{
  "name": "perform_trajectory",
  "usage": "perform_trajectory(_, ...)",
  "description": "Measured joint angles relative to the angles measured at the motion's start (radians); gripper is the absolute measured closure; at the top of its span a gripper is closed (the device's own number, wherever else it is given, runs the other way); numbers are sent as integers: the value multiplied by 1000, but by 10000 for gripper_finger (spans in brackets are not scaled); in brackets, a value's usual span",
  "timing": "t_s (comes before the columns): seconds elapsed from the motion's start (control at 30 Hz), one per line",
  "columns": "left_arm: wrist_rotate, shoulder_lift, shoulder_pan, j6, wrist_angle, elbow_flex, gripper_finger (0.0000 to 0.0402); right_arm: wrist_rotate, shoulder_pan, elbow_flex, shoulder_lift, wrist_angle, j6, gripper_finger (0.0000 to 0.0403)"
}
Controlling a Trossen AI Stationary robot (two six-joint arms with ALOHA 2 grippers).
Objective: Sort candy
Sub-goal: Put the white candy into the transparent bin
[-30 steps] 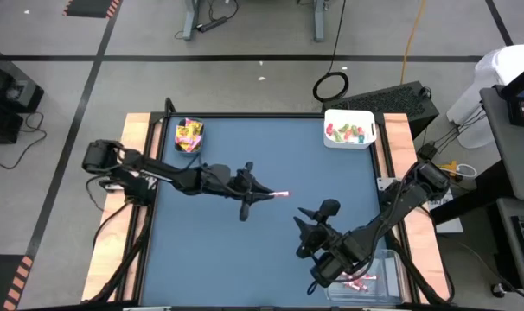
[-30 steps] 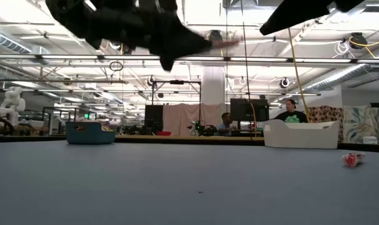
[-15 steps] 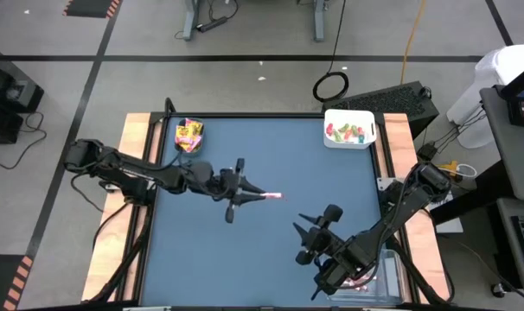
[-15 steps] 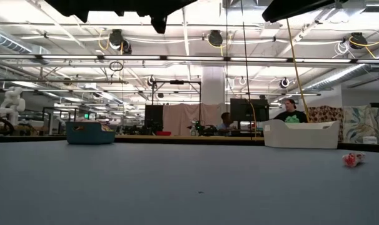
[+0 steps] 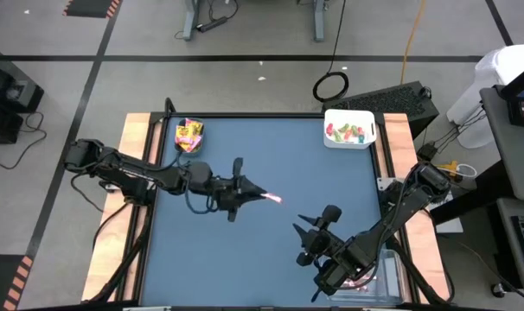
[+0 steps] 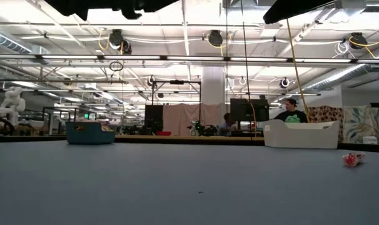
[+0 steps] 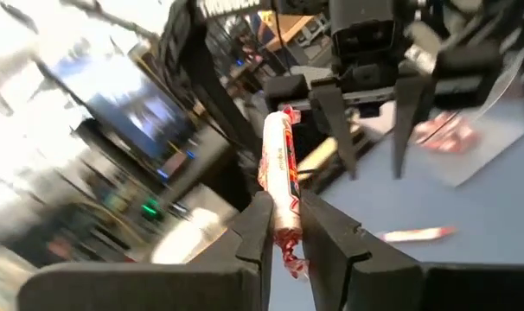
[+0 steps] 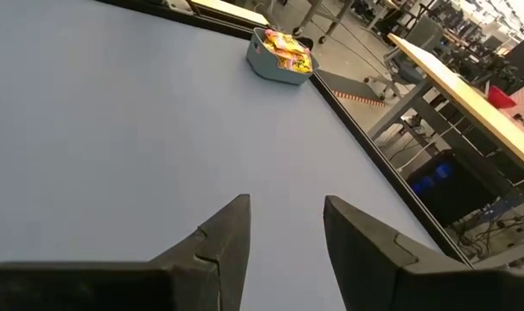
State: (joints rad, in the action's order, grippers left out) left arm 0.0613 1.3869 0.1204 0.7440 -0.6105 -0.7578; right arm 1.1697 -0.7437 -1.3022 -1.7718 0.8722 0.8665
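The left tool [image 7: 284,226] was closed on a thin pink-white candy stick [image 7: 281,169] above the middle of the blue surface [image 5: 271,250]. The right tool [image 8: 284,226], empty, stood open near the clear bin [image 5: 392,268].

My overhead is evenly bright with soft shadows. Ceiling lights [image 6: 214,39] glare in my low view; my left wrist background smears with blur.

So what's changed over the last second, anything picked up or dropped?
The left claw, shut on the thin pink-white candy stick, drew back a little toward the table's left side, rising out of the low view. Nothing was taken or released. The right claw shifted slightly and stays open and empty. The white bin, teal bin and red wrapped candy stayed put.
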Motion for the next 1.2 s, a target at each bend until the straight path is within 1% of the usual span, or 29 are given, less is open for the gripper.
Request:
perform_trajectory(0.13,-59,0,0,229,-32,0,350,0,0,0,0,0,0,264)
perform_trajectory(0.23,-102,0,0,322,-64,0,350,0,0,0,0,0,0,264)
perform_trajectory(0.37,-131,0,-1,339,-72,0,350,-1,0,0,0,1,0,264)
perform_trajectory(0.63,-132,0,-1,333,-56,0,350,-1,0,0,0,1,0,264)
perform_trajectory(0.77,-132,0,-1,205,-35,0,350,-1,0,0,0,1,1,264)
perform_trajectory(0.9,-131,0,-1,18,-27,0,349,-3,0,0,0,-3,8,264)
perform_trajectory(1.07,-131,0,0,-302,-26,0,342,-25,0,0,-1,-37,11,264)
perform_trajectory(1.2,-131,0,0,-637,-25,0,340,-25,0,0,-1,-72,11,264)
